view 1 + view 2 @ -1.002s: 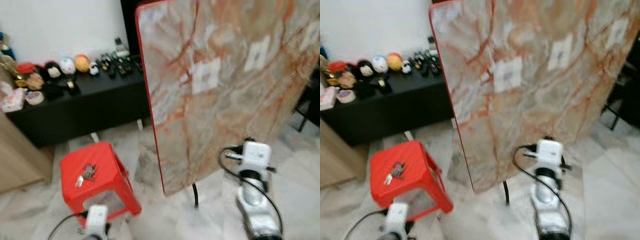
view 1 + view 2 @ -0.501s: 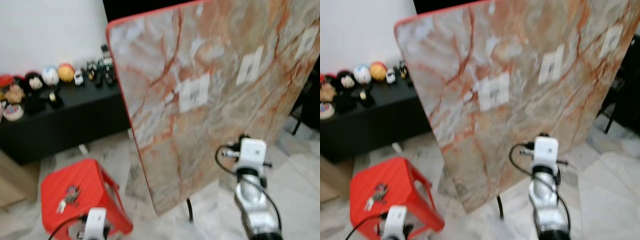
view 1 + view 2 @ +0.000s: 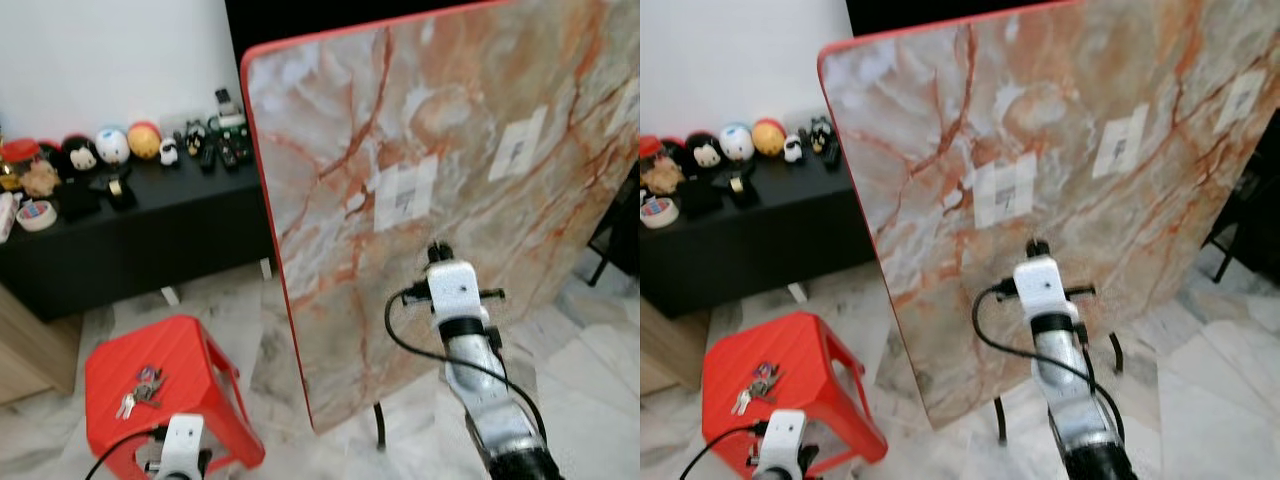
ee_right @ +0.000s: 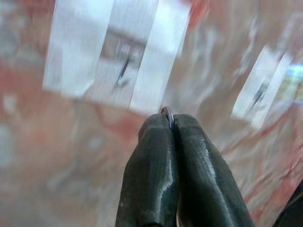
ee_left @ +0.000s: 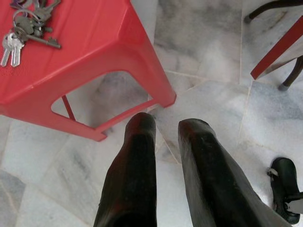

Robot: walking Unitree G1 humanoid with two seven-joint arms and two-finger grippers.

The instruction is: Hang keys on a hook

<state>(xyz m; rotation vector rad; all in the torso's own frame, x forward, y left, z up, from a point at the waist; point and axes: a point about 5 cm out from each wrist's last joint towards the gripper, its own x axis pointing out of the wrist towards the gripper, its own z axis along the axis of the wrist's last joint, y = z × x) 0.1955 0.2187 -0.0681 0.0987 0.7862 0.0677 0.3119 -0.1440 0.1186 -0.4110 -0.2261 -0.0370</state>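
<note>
A bunch of keys (image 3: 140,388) lies on the red plastic stool (image 3: 190,362), also seen in the left wrist view as keys (image 5: 26,28). My left gripper (image 5: 165,126) hangs low beside the stool (image 5: 85,52), its fingers slightly apart and empty. A tilted marble board (image 3: 470,120) carries white taped patches, each with a small hook (image 3: 405,200). My right gripper (image 3: 434,247) is raised just below the nearer patch. Its fingers are shut, with a thin metal ring (image 4: 166,112) showing between the tips, below the hook (image 4: 122,75).
A black low cabinet (image 3: 150,235) with small figurines and toys stands against the white wall on the left. The board rests on black legs (image 3: 378,425) over a marble floor. A second taped hook (image 3: 517,150) sits further right. A dark chair leg is at the far right.
My right arm has moved left, closer to the board under the nearer taped patch. The head camera has shifted. The keys stay on the stool and the left arm stays low.
</note>
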